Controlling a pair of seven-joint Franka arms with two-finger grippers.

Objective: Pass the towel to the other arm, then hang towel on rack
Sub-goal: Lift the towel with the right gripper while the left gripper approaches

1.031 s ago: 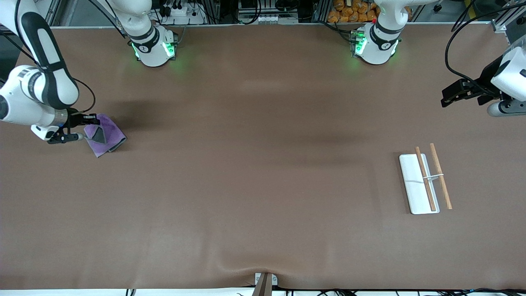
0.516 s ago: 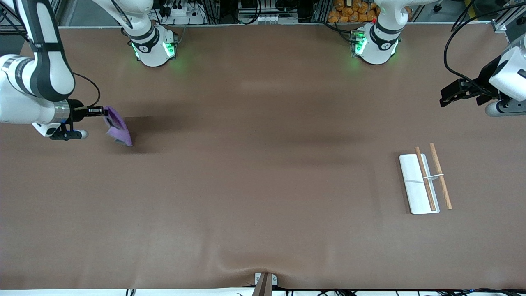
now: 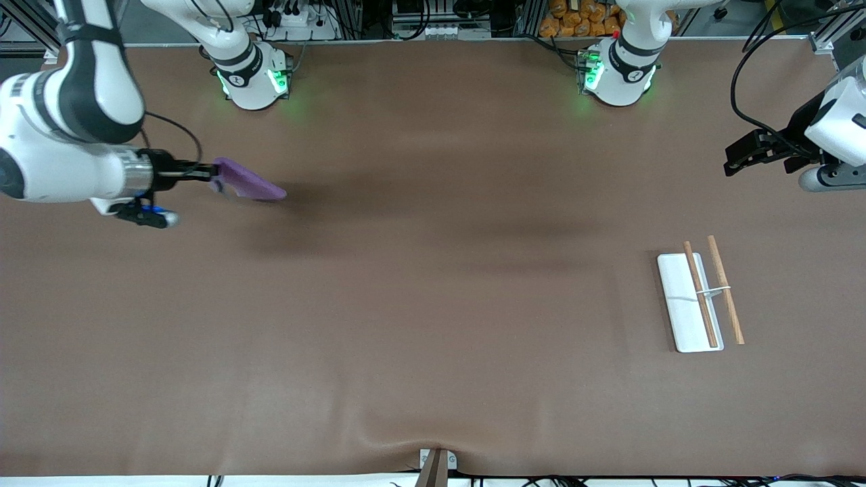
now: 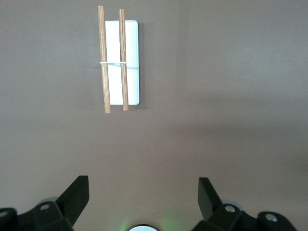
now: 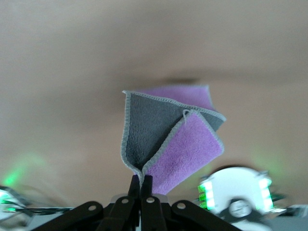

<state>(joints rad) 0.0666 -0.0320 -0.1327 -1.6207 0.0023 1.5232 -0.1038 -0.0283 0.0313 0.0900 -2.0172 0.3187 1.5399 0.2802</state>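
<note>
My right gripper (image 3: 211,177) is shut on a corner of the purple towel (image 3: 249,183) and holds it in the air over the table at the right arm's end. In the right wrist view the towel (image 5: 169,139) hangs from the closed fingertips (image 5: 142,181), its purple face and dark grey reverse both showing. The rack (image 3: 697,292), a white base with two wooden rods, lies on the table toward the left arm's end. It also shows in the left wrist view (image 4: 118,57). My left gripper (image 3: 732,159) is open and empty, up in the air at the table's end, waiting.
The two arm bases (image 3: 252,76) (image 3: 617,71) stand along the table's edge farthest from the front camera. A small bracket (image 3: 436,463) sits at the table's nearest edge.
My right gripper has lifted the towel off the table and carried it toward the table's middle. The left arm has barely moved.
</note>
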